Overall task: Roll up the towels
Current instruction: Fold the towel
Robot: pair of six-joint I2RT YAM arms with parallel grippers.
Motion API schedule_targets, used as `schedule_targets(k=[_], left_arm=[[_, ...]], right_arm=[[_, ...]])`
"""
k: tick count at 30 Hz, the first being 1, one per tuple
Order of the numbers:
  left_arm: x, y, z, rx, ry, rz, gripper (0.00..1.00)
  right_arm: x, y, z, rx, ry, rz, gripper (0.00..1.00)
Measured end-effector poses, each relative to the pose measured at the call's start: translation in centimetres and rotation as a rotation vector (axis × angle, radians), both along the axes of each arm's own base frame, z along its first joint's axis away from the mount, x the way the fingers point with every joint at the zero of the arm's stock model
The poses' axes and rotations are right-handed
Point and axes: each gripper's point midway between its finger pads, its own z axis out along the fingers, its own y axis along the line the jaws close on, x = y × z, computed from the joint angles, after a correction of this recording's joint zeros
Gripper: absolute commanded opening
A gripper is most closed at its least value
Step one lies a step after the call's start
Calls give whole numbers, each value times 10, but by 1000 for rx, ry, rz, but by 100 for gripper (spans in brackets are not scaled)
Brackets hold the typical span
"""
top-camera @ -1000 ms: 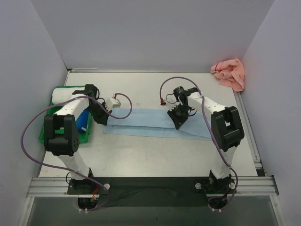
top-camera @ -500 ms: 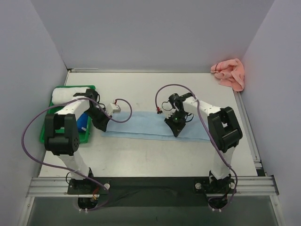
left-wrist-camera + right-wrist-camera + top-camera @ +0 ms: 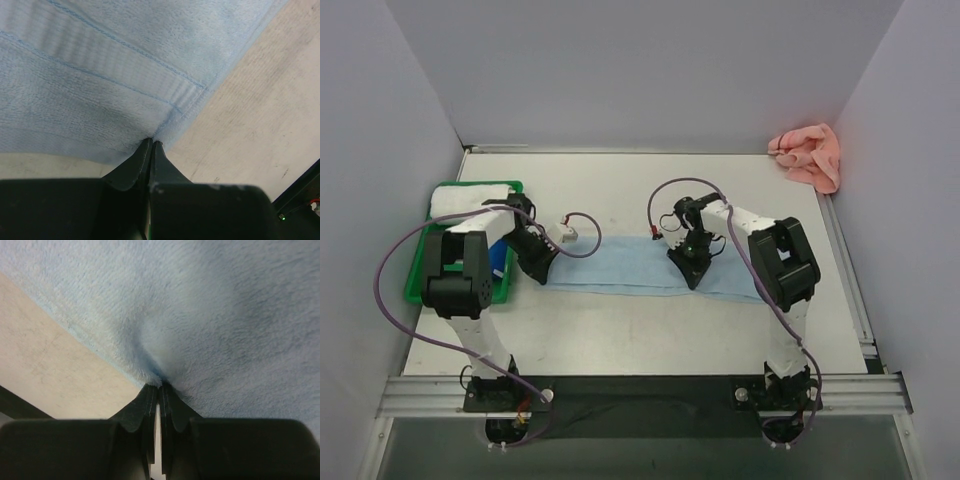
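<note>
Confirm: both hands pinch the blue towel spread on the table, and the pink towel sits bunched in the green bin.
No: the top external view shows the pink towel bunched in the far right corner of the table, not the green bin. Left hand and right hand pinch the blue towel.

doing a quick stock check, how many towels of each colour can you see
light blue towel: 1
pink towel: 1
white towel, in the tray: 1
total: 3, plus 1 blue thing in the tray, too hidden to call a towel
</note>
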Motion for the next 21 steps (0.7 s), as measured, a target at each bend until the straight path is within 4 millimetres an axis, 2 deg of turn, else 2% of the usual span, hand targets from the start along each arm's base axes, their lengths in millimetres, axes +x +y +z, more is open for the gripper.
schedule_targets(k=[5,8,11,15,17,19,21], left_arm=[[18,1,7,-3,-55,15,0],[39,-1,23,-21,-118,25,0],[52,-4,42,-37,-179,22,0],[49,-3,64,-38,-230,2,0],[45,-1,68,-33,-243,-11,0],[35,1,62,-26,-217,-20,0],[26,3,51,-18,-177,-26,0]], right_arm=[[29,-2,2,8,-45,-48,0],[39,-5,5,21,-70,-68,0],[42,-5,19,43,-103,-74,0],[38,0,54,83,-182,-40,0],[30,6,64,97,-203,1,0],[23,10,61,94,-190,30,0],[15,13,47,76,-147,50,0]])
